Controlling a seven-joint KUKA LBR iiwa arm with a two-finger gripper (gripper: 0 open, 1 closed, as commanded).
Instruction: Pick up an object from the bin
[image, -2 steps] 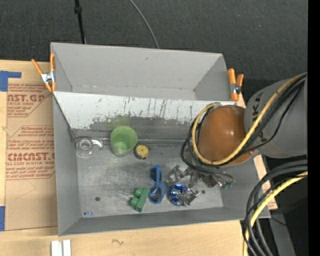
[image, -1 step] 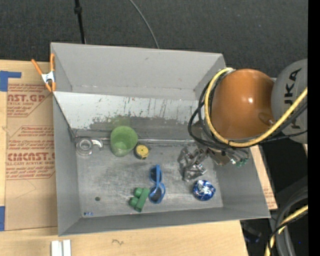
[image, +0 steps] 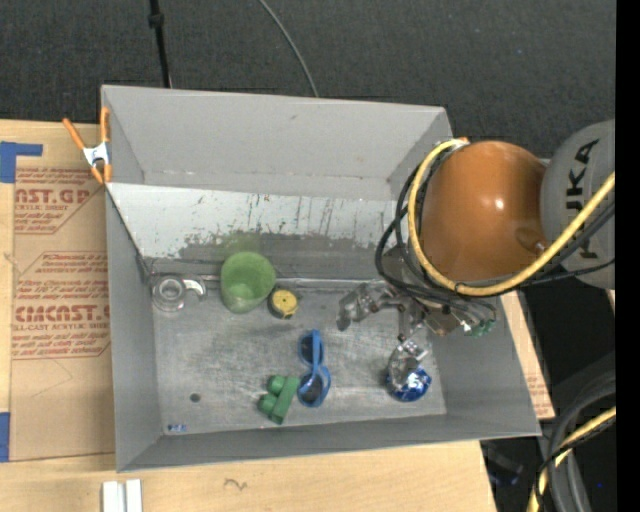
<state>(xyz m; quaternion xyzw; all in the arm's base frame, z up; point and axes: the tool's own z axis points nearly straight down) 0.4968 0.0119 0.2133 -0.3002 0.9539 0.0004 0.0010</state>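
Small blue-and-clear object (image: 408, 383) lies lower right of frame on grey bin (image: 215, 345) floor, claw (image: 410, 345) just above it; whether claw open or closed cannot be told. Blue glasses (image: 313, 368), green block (image: 278, 398) left of it; green cup (image: 246, 282) beyond.

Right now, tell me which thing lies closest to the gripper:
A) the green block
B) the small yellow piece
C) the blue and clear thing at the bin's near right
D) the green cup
C: the gripper hangs close above the blue and clear thing near the right front corner of the bin; the other things lie further left.
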